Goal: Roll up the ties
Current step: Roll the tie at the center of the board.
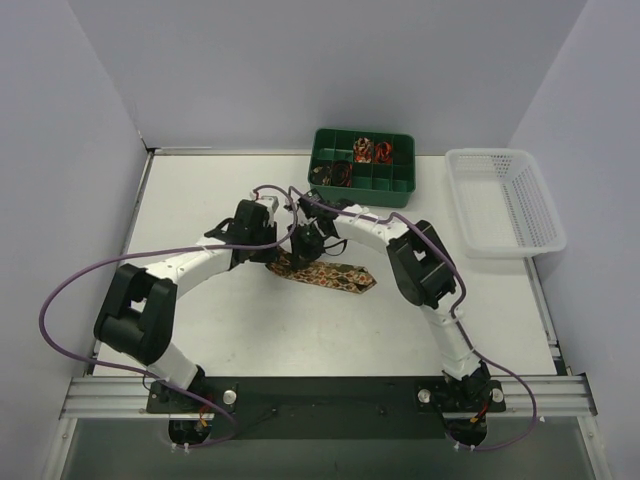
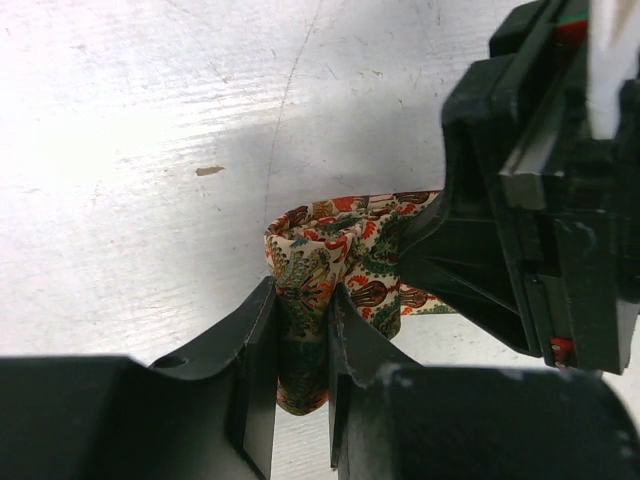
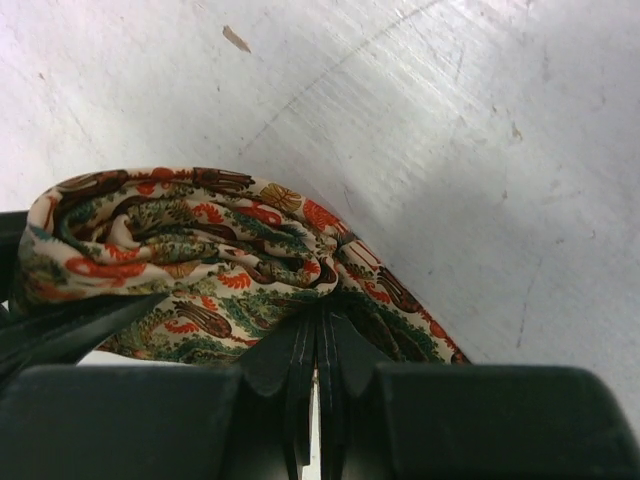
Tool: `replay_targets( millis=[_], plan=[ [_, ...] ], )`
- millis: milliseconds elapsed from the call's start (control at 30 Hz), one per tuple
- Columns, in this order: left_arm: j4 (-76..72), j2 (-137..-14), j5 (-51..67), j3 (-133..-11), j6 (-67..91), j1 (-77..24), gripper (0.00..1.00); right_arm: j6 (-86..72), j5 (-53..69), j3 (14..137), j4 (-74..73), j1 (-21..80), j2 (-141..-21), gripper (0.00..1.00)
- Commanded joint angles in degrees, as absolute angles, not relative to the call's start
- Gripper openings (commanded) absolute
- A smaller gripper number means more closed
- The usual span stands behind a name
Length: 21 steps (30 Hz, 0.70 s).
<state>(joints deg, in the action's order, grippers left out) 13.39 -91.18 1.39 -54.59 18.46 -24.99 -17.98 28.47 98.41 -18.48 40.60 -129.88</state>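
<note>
Brown-gold paisley tie point(image 1: 335, 275) with red and green bits, sitting pretty much dead centre on the white table point(image 1: 220, 190). The pointed end lies flat and trails off to the right. The other end is bunched into a loose roll, and both arms are working on that end.

Left gripper point(image 2: 303, 350) is only partly open, because the rolled-up end of the tie is stuffed between its fingers point(image 2: 258, 340). From its wrist camera the cloth fills the gap and pokes out above and below the fingers, so it's got a proper hold.

Right gripper point(image 3: 318, 340) comes in from the other side, and its fingers are squeezed right together. The cloth puckers into creases right at the tips, so it looks like it's pinching a fold of the roll. How much fabric is actually between them, I can't tell. Either way, the two grippers are almost nose to nose over that roll.

Further back there's a green tray point(image 1: 360, 195) with compartments, and a few coiled ties point(image 1: 362, 150) sit in some of its slots. I can't make out exactly how many. A white basket point(image 1: 505, 200) sits just to the right of it.
</note>
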Motion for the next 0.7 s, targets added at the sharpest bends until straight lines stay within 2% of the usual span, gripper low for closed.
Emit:
replay_targets(
  millis=[0, 333, 667],
  plan=[
    [17.6, -89.2, -5.1, -58.8, 16.1, -27.1, 0.0, -18.1, 28.6, 101.3, -21.3, 41.0, -133.0, 0.01],
    [18.0, -90.1, -3.6, -64.3, 16.1, -30.4, 0.01, -18.2, 29.1, 102.0, -21.7, 41.1, -133.9, 0.01],
    [15.8, -92.4, -0.7, -64.3, 17.6, -32.2, 0.01, -18.0, 29.1, 102.3, -21.9, 41.1, -133.6, 0.02]
  ],
)
